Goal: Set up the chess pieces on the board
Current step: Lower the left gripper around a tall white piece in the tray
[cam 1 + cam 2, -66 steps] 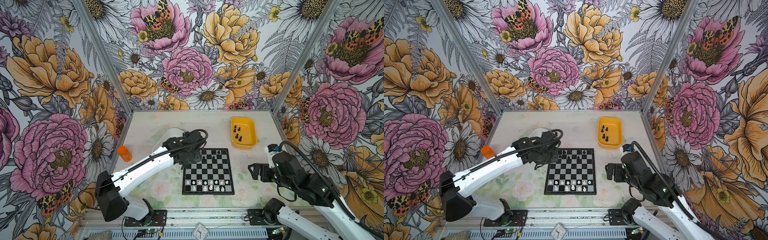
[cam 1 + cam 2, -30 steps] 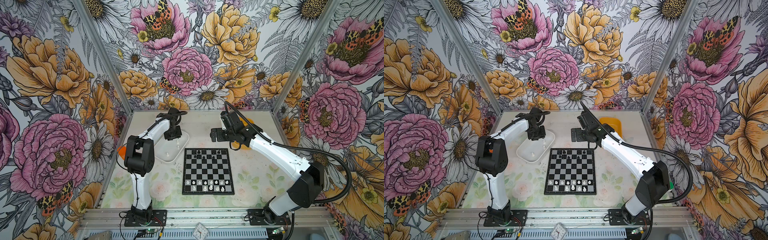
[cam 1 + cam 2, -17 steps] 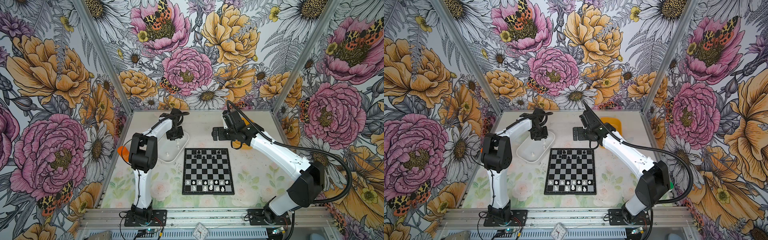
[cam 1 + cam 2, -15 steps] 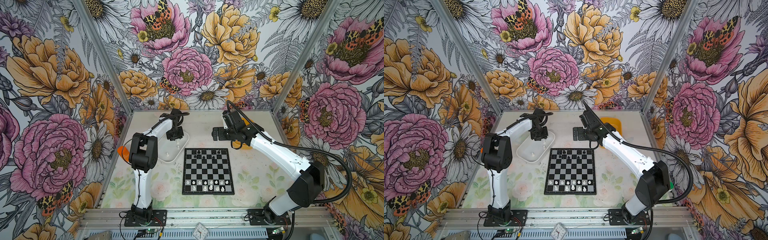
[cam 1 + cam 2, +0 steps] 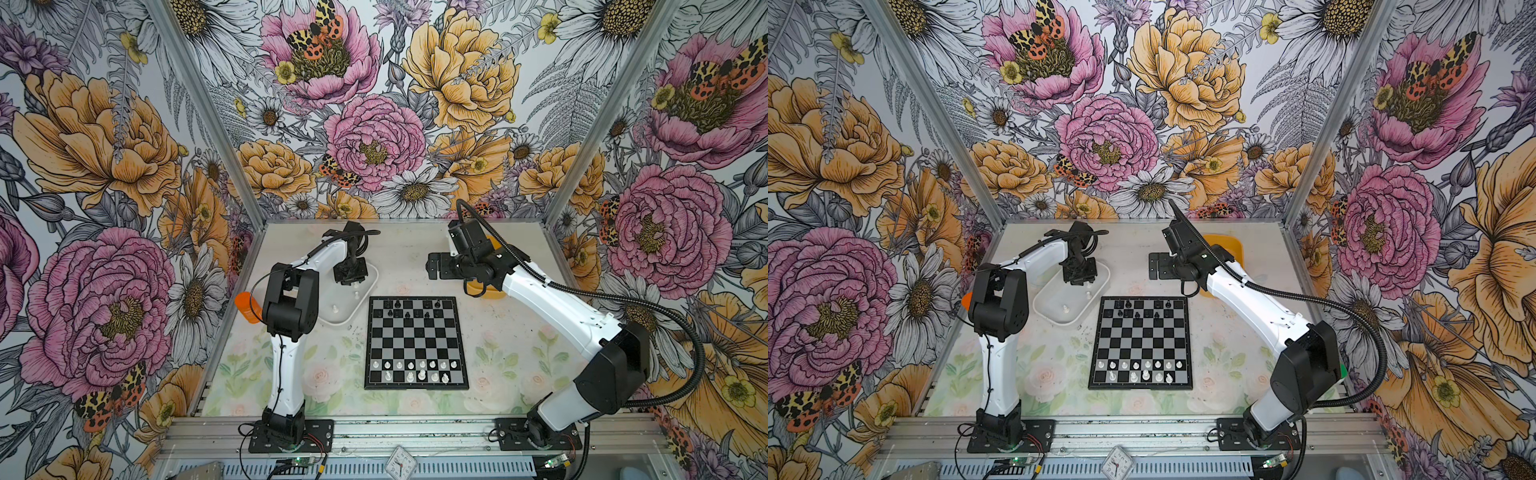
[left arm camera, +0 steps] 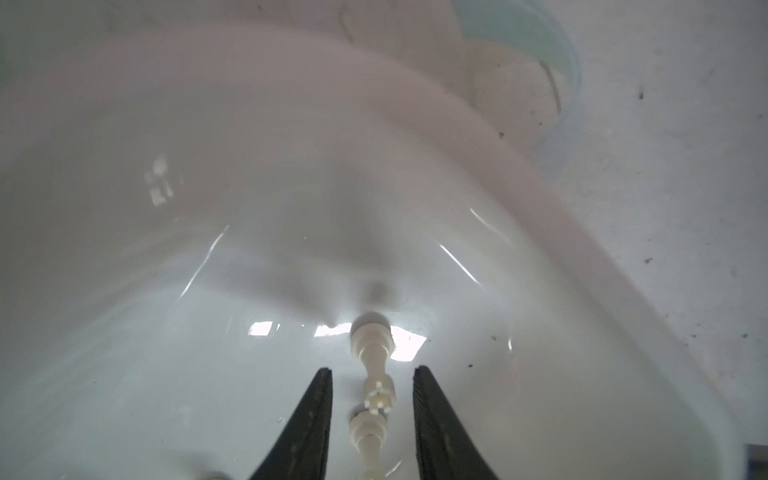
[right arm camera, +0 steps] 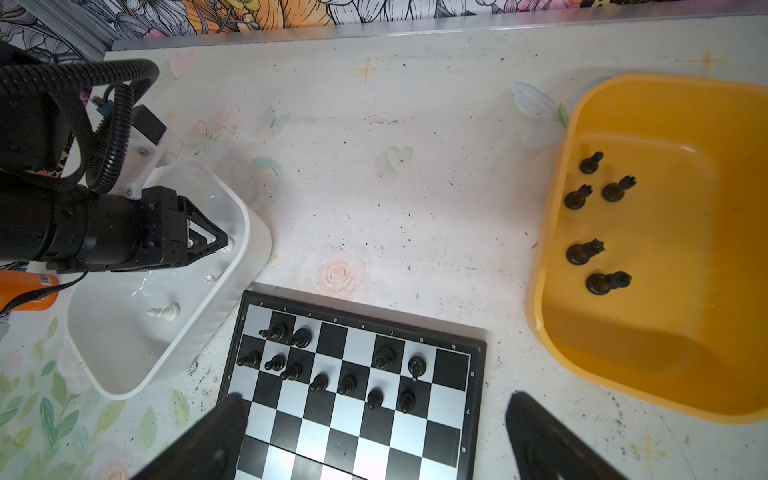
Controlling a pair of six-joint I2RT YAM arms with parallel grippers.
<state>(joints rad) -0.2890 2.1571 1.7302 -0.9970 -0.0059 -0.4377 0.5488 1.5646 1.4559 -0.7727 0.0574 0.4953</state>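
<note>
The board (image 5: 417, 340) (image 5: 1140, 343) (image 7: 353, 399) lies mid-table, with black chess pieces (image 5: 409, 309) on its far rows and white ones (image 5: 415, 370) on its near rows. My left gripper (image 5: 353, 282) (image 5: 1079, 282) (image 6: 370, 370) is down inside the white tub (image 5: 1054, 301), open. Its fingers (image 6: 322, 415) straddle a white crowned piece (image 6: 376, 390) with a gap on each side. Two more white pieces (image 7: 164, 311) lie in that tub. My right gripper (image 5: 440, 266) (image 7: 376, 399) hangs wide open and empty above the board's far edge. Several black pieces (image 7: 598, 220) lie in the yellow tub (image 7: 665, 353).
An orange bottle (image 5: 247, 305) lies at the table's left edge beside the white tub. The yellow tub (image 5: 1225, 243) is partly hidden under my right arm in both top views. Flowered walls close in the left, right and back sides. A small clock (image 5: 401, 461) sits on the front rail.
Since about two seconds ago my left arm swung from the board to the white tub and my right arm reached out to the far side. Over the last half second both barely moved.
</note>
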